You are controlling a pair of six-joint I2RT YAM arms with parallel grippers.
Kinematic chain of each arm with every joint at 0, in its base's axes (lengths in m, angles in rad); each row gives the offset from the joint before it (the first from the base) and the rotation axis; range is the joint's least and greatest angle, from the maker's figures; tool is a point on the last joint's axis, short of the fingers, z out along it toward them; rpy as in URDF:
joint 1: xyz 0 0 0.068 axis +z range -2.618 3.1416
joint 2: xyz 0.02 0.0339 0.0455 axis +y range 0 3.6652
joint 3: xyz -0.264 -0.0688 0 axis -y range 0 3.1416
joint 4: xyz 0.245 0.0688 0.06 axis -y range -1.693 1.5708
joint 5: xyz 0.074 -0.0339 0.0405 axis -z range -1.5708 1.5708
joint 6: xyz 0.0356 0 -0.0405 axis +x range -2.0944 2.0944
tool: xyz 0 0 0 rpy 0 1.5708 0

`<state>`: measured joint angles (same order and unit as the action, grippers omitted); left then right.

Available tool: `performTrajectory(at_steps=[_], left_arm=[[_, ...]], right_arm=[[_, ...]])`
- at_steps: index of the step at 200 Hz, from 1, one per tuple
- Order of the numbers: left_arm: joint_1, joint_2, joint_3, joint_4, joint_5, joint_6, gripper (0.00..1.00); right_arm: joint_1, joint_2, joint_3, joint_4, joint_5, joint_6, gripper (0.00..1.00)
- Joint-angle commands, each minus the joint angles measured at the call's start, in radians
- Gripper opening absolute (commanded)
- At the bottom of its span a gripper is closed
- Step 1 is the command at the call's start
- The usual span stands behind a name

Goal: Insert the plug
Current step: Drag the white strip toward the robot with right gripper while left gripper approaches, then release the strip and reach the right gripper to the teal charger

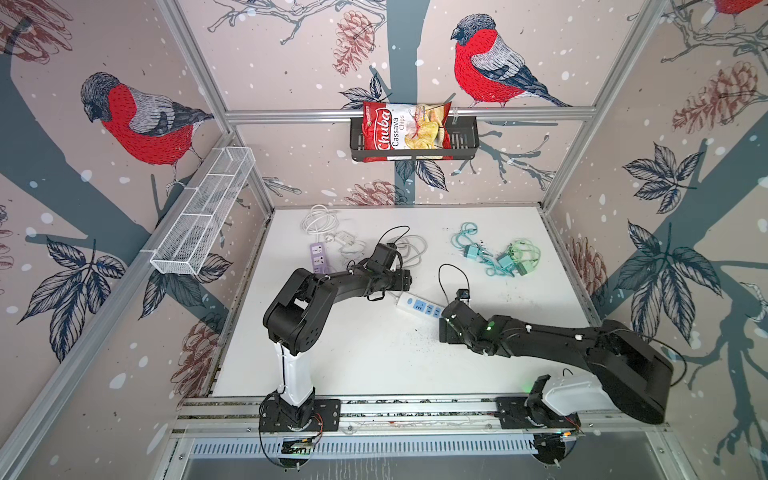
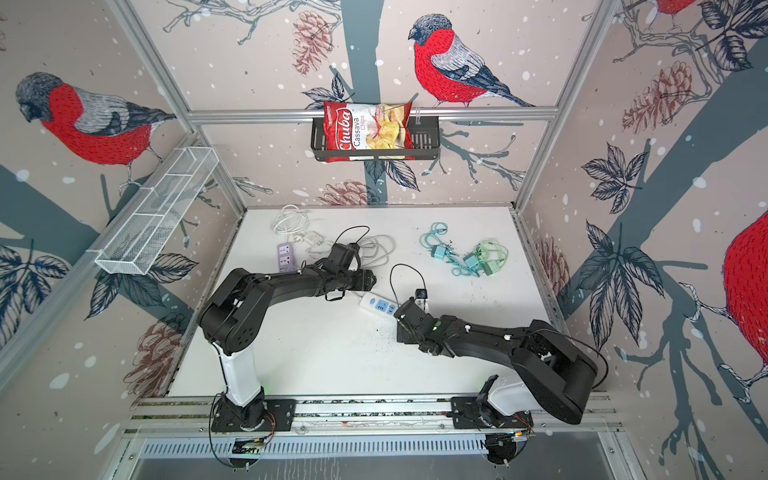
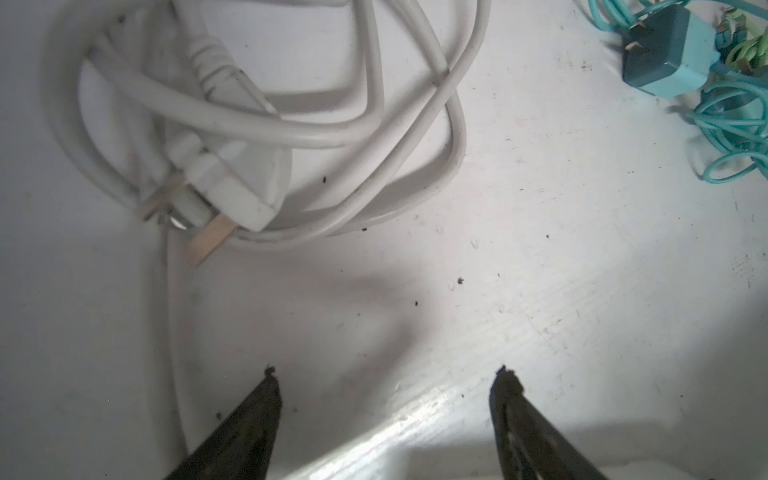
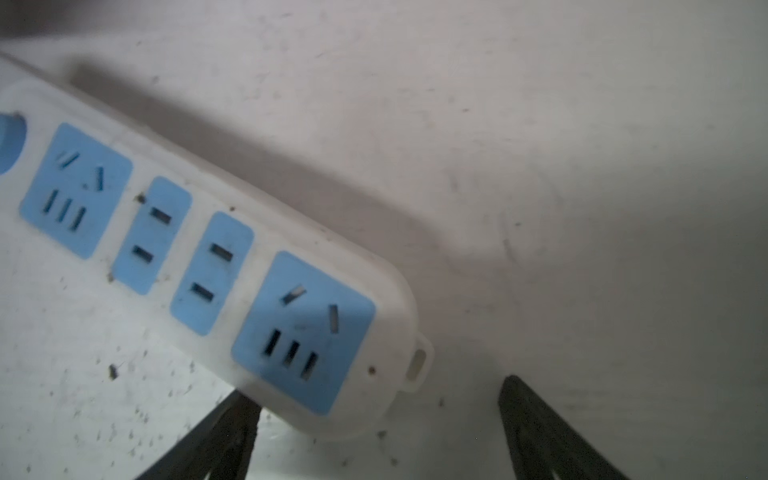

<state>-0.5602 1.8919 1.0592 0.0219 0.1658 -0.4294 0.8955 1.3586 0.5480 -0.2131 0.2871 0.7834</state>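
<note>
- White plastic, the plug (image 3: 232,183) lies on the table (image 1: 353,353) among loops of its own cable (image 3: 415,124), toward the far middle of the scene. One brass prong (image 3: 208,245) is bare, and nothing grasps the plug.
- The left gripper (image 3: 387,376) hovers just on the near side of the plug, jaws spread, with only bare tabletop between them.
- The right gripper (image 4: 378,388) is released too. The right end of the blue-socketed power strip (image 4: 208,257) sits between its fingers (image 4: 540,432). One finger stands clear of the strip; whether the other touches its edge I cannot tell.
- The task looks barely begun, since every socket in view is empty. What is left is grasping the plug, carrying it nearer and rightward to the strip, lining up the prongs and pressing home.
- In both top views the left arm (image 1: 332,286) covers the plug.
- The plug's other prongs are blurred.
- The strip's left end is cut off in the right wrist view.
</note>
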Motion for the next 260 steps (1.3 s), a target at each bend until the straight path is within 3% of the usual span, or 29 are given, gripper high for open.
performTrajectory(at_steps=[1,28,56,81,113,146,199,223,260], left_arm=[[0.0,-0.024,-0.076,-0.046,-0.015,-0.018,0.79],[-0.002,-0.066,-0.196,-0.014,-0.005,-0.047,0.78],[-0.023,-0.108,-0.294,0.019,0.013,-0.093,0.76],[-0.044,-0.169,-0.36,-0.008,-0.015,-0.134,0.75],[-0.055,-0.284,-0.426,-0.042,-0.057,-0.178,0.76],[-0.055,-0.381,-0.38,-0.092,-0.1,-0.175,0.81],[-0.055,-0.414,-0.224,-0.175,-0.152,-0.108,0.89],[-0.055,-0.391,-0.167,-0.203,-0.177,-0.075,0.89],[-0.055,-0.409,-0.146,-0.236,-0.207,-0.063,0.91]], right_arm=[[-0.097,-0.061,-0.023,-0.064,-0.047,0.037,0.9],[-0.197,-0.142,-0.03,-0.05,-0.105,0.008,0.9],[-0.226,-0.146,-0.018,-0.036,-0.144,-0.013,0.9],[-0.262,-0.142,-0.002,-0.038,-0.146,-0.026,0.9],[-0.388,-0.155,0.045,-0.018,-0.169,-0.098,0.9],[-0.53,-0.097,0.207,-0.051,-0.156,-0.2,0.89],[-0.739,0.1,0.401,-0.041,-0.16,-0.22,0.88],[-0.762,0.217,0.505,-0.045,-0.183,-0.264,0.85],[-0.715,0.336,0.624,-0.07,-0.2,-0.316,0.81]])
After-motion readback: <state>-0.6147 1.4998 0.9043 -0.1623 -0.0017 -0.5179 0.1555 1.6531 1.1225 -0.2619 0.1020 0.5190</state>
